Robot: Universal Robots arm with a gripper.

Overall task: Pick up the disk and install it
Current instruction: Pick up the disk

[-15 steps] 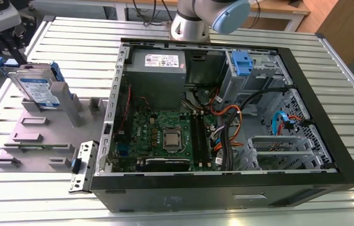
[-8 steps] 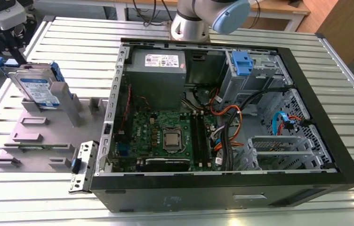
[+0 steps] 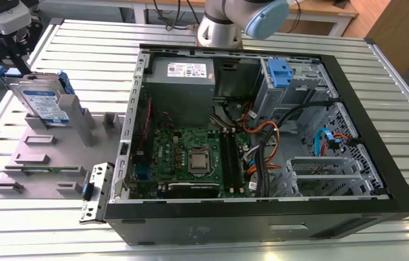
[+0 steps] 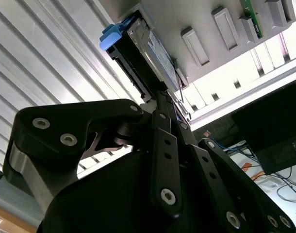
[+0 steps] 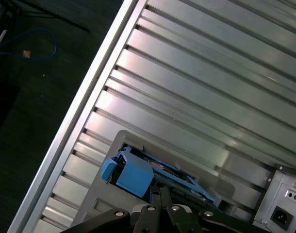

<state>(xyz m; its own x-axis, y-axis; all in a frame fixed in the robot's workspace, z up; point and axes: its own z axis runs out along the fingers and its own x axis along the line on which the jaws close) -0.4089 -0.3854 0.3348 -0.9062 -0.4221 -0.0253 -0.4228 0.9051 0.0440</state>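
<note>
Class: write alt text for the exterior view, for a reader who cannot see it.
A blue-framed silver disk stands on edge in a grey rack at the exterior view's left, with the gripper close above it. Beside it, an open computer case lies on a slatted metal table.

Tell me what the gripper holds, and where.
Cannot tell. The gripper is at the disk's blue-framed edge; the disk stands in a grey holder.

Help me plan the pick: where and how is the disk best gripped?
Probably its free upper edge, pinched across the thickness from above: the disk stands on edge in the grey holder, whose posts flank its lower part.
</note>
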